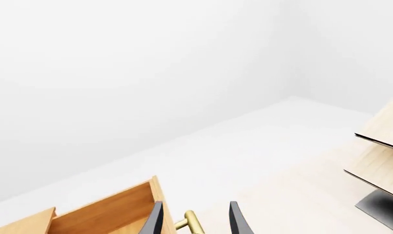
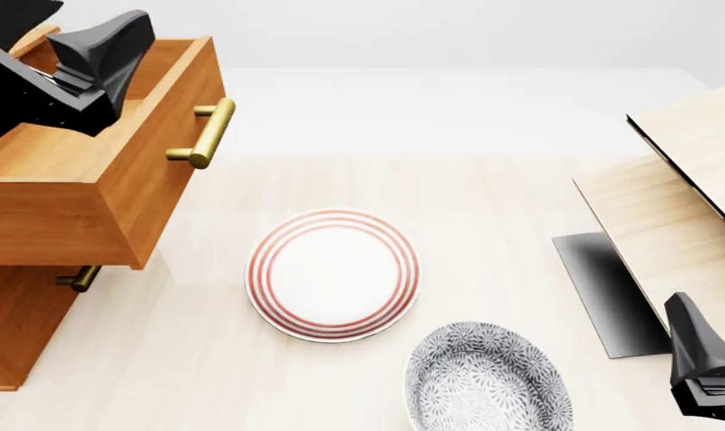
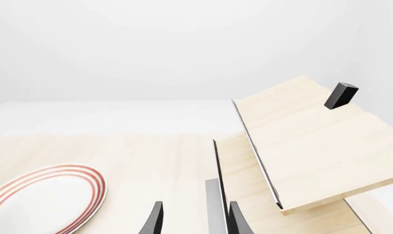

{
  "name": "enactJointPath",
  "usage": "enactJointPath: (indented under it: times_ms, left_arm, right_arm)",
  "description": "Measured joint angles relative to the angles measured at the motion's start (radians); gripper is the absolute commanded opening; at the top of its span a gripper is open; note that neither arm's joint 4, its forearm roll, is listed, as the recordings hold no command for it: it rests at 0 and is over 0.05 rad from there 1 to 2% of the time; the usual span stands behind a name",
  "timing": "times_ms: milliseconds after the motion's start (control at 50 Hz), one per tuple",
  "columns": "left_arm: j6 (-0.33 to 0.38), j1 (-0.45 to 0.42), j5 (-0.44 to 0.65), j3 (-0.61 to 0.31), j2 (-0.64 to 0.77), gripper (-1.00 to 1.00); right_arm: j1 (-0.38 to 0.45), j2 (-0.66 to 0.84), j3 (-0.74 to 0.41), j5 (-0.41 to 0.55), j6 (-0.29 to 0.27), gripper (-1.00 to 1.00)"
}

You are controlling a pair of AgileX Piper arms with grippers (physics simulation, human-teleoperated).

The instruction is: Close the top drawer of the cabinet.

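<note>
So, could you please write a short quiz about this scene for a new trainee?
1. True or false: the top drawer is fully shut.
2. Which plate lies nearer the cabinet? A: red-ringed plate. B: grey patterned plate.
3. Fill in: the drawer's handle is ____ coloured.

Key
1. False; it stands pulled out, with the left hand by its handle.
2. A.
3. Brass.

Top drawer [image 2: 92,193]: orange-brown wood, smooth matt; handle [image 2: 207,133]: glossy brass metal. Counter [image 2: 482,233]: pale matt wood.
</note>
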Motion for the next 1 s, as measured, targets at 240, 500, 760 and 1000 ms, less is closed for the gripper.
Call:
enactJointPath:
  times_ms: [240,500,760,1000]
  left_arm:
    - [0.012,-0.077,0.018,-0.063,0.093,1.00]
    - [0.037,-0.133,0.040,-0.126,0.174,1.00]
    - [0.029,-0.160,0.077,-0.210,0.290,1.00]
    - [-0.024,-0.143,0.110,-0.304,0.418,1.00]
  right_arm:
    - [0.000,0.000,0.000,0.000,0.000,1.00]
    - [0.000,0.000,0.000,0.000,0.000,1.00]
    - [0.000,0.000,0.000,0.000,0.000,1.00]
    - [0.000,0.000,0.000,0.000,0.000,1.00]
